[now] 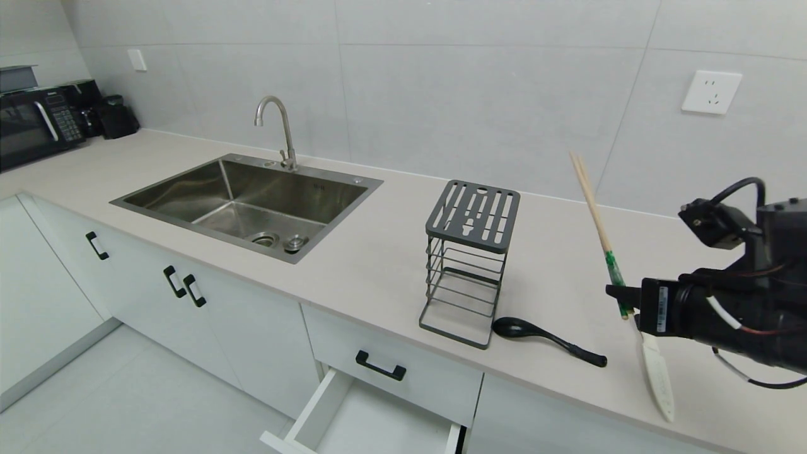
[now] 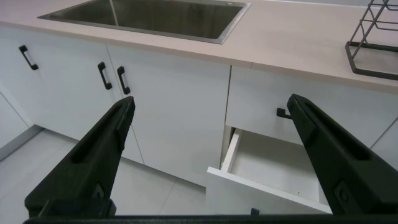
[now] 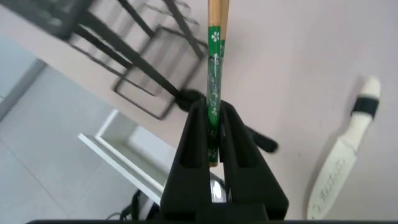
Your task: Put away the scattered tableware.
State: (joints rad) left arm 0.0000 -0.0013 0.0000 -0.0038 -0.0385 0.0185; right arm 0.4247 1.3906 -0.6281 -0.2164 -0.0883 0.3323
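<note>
Chopsticks (image 1: 594, 217), slim wood, green ends | right pincer (image 1: 623, 297) clamps them | left pincer (image 2: 211, 99) spread wide

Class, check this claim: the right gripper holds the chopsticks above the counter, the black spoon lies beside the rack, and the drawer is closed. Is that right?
No. The drawer is open, pulled out below the counter, as the left wrist view shows. The rest stands: the right gripper holds the chopsticks above the counter, and the black spoon lies beside the rack.
</note>
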